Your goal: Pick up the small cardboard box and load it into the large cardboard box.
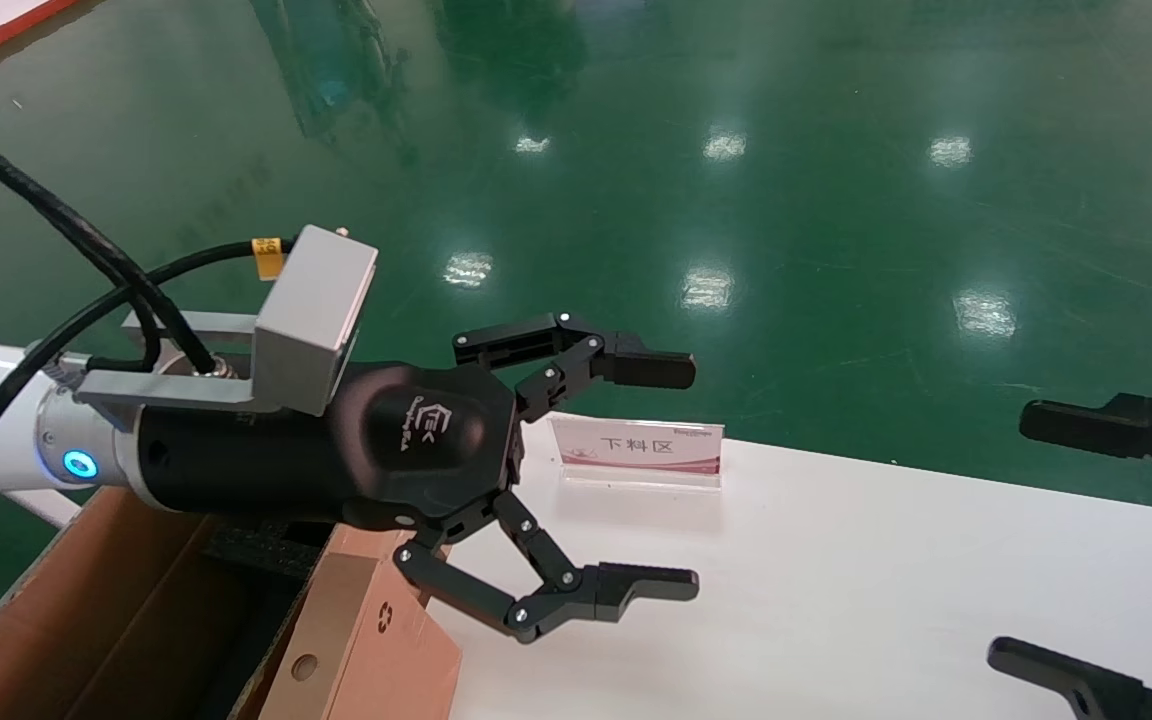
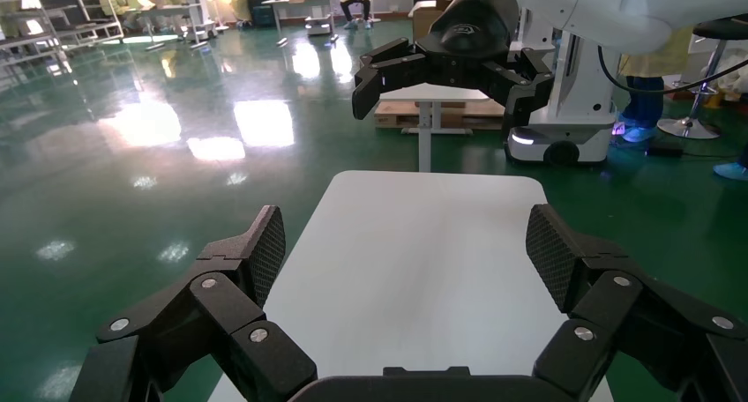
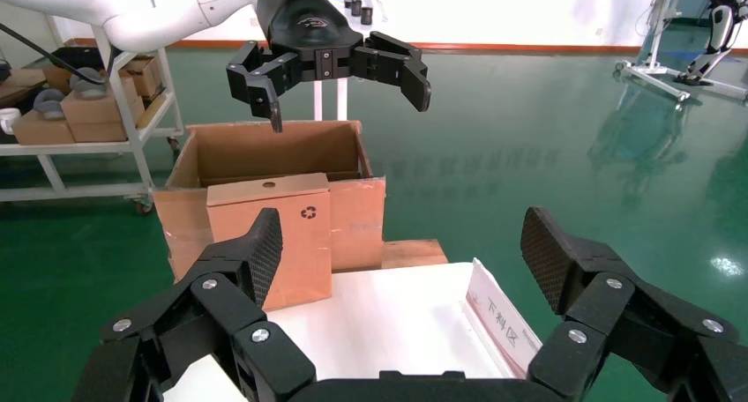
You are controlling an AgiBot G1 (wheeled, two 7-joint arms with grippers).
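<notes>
The small cardboard box point(image 1: 366, 640) stands on edge at the table's left end, with its recycling symbol and round hole showing. In the right wrist view the small box point(image 3: 269, 239) stands against the outside of the near wall of the large cardboard box point(image 3: 265, 155). The large carton point(image 1: 86, 620) is open at the bottom left, with black foam inside. My left gripper point(image 1: 681, 475) is open and empty. It hovers above the carton and the small box, pointing over the table, and it also shows in the right wrist view point(image 3: 348, 107). My right gripper point(image 1: 1011, 535) is open and empty at the right edge.
The white table point(image 1: 836, 580) carries a small acrylic sign point(image 1: 641, 452) near its far edge. The green floor lies beyond. A wooden pallet point(image 3: 410, 252) sits under another table in the background. A shelf cart point(image 3: 79, 111) with boxes stands behind.
</notes>
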